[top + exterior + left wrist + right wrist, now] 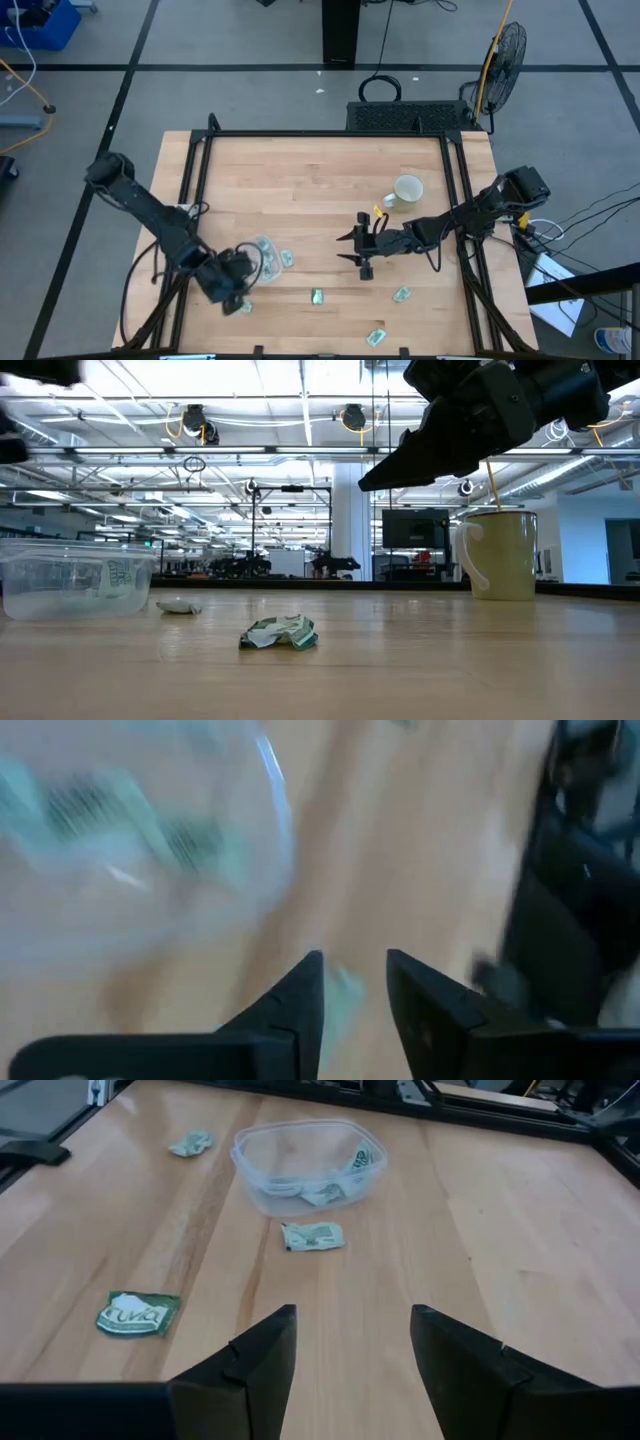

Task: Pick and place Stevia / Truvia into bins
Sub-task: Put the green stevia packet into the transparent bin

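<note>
The clear plastic bin stands left of the table's middle, with a few pale green packets in it. It also shows in the right wrist view and the low view. More packets lie flat on the wood: one beside the bin, one by the near-left, one at the near middle and two toward the near right. My left gripper is open just near of the bin; a blurred green patch shows between its fingers. My right gripper hangs open above the table's middle.
A white mug stands behind my right gripper, toward the far right. A black metal frame runs round the table top. Bare wood lies between the bin and my right gripper.
</note>
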Controlling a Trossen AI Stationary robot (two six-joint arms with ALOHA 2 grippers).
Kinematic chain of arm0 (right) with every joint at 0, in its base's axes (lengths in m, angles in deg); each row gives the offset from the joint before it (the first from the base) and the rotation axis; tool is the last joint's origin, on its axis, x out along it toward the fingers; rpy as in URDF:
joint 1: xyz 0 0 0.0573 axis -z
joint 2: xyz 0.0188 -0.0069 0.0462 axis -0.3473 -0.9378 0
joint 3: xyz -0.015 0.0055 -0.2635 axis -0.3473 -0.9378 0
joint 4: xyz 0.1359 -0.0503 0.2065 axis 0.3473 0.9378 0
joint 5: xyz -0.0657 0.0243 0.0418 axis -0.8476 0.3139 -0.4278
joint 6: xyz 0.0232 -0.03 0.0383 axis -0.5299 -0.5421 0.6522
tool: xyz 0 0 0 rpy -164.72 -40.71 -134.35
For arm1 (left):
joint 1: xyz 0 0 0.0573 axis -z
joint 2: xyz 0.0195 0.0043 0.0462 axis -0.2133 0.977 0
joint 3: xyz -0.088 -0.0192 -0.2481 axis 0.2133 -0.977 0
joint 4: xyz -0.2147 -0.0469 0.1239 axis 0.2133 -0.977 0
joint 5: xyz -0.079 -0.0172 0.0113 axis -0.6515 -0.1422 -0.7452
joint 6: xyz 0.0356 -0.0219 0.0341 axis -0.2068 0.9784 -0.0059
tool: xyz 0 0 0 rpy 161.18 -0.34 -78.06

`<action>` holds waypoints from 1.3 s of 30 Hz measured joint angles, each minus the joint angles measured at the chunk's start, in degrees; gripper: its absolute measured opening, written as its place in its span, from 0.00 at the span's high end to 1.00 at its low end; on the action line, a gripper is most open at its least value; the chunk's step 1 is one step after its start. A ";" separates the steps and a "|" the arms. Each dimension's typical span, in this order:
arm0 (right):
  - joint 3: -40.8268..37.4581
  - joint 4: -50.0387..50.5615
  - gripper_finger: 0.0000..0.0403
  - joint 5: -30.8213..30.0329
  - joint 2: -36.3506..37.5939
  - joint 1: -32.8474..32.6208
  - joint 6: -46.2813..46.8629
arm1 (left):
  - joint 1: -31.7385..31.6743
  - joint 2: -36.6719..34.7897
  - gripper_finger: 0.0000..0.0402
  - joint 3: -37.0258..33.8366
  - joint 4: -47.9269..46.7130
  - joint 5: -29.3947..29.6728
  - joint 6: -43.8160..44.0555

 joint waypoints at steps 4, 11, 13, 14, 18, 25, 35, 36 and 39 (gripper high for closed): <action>-0.01 -0.03 0.52 0.00 0.00 0.01 -1.34 | 4.93 3.48 0.69 0.02 -0.21 0.33 3.75; -0.01 -0.43 0.53 0.00 0.00 1.05 -2.40 | 7.75 15.01 0.68 0.02 -0.13 -0.73 7.31; -0.01 -0.50 0.53 0.01 0.00 1.42 -2.41 | 7.68 17.25 0.68 0.09 -0.10 -1.81 8.24; -0.01 -0.50 0.53 0.00 0.00 1.57 -2.41 | 7.71 17.93 0.68 0.23 0.00 -1.92 8.28; -0.01 -0.48 0.53 0.00 0.00 2.25 -2.41 | 7.55 19.13 0.69 0.31 -0.37 -1.50 7.89; -0.01 -0.48 0.53 0.00 0.00 2.97 -2.41 | 6.91 15.78 0.94 -0.22 -0.10 -1.40 2.90; -0.03 -0.37 0.53 0.11 0.00 2.95 -2.41 | 2.73 0.94 0.99 0.95 -0.21 13.84 -11.69; -0.03 -0.42 0.53 0.11 0.00 2.95 -2.38 | 1.67 -0.27 0.99 1.04 -0.33 15.61 -14.65; -0.03 -0.42 0.53 0.12 0.00 2.95 -2.38 | -2.39 -2.09 0.99 1.18 -1.91 18.02 -21.08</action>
